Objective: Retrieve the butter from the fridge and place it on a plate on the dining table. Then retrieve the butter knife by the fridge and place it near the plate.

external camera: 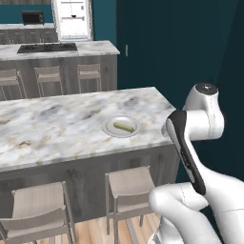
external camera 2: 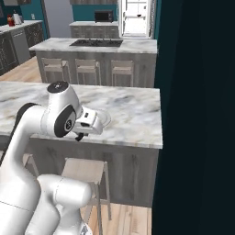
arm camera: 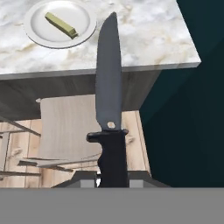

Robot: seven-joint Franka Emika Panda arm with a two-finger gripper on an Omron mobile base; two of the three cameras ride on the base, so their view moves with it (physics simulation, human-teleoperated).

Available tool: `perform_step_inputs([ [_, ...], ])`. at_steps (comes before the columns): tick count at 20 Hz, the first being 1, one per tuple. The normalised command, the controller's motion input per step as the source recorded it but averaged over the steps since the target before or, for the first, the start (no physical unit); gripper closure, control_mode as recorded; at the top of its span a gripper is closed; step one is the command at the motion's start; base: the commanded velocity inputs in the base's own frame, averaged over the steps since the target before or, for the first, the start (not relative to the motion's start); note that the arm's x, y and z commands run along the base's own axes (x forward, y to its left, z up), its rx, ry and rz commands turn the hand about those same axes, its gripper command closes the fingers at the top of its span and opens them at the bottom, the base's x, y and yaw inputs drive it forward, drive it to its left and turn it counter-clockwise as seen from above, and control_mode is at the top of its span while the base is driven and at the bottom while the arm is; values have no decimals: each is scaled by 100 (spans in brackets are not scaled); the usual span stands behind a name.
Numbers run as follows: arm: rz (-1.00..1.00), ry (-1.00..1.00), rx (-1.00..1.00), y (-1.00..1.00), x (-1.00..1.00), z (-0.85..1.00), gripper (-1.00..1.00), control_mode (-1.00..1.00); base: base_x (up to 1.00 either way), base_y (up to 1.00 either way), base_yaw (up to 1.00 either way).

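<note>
The butter knife (arm camera: 108, 83), black with a dark grey blade, points away from the hand with its tip over the dining table's (arm camera: 144, 39) front edge. My gripper (arm camera: 113, 178) is shut on its handle. Beyond the blade, the pale round plate (arm camera: 81, 30) lies on the marbled top with the yellow-olive butter (arm camera: 61, 25) on it. From the left base the plate (external camera: 110, 127) and the butter (external camera: 124, 127) sit near the table's (external camera: 57, 128) right end. My gripper (external camera 2: 79, 136) hangs just off the table's front edge, partly covering the plate (external camera 2: 105, 118). The fridge (external camera: 72, 19) stands open far back.
Pale stools (external camera: 128, 183) are tucked under the table's near side, one (arm camera: 65, 127) right below the knife. A dark teal wall (external camera: 181, 47) rises close on the right of the table end. A stove-topped counter (external camera: 47, 47) with more stools lies behind.
</note>
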Motion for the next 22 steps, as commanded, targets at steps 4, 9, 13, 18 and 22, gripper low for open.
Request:
perform_step_inputs([
  [4, 0, 0, 0, -34, 68, 0, 100, -100, 0, 0, 0],
  [9, 4, -2, 0, -28, 79, 0, 100, -100, 0, 0, 0],
  [13, 2, 1, 0, -3, 91, 0, 100, -100, 0, 0, 0],
  [18, 1, 0, 0, 0, 96, 0, 100, -100, 0, 0, 0],
  [22, 6, 0, 0, 0, 72, 0, 100, -100, 0, 0, 0],
])
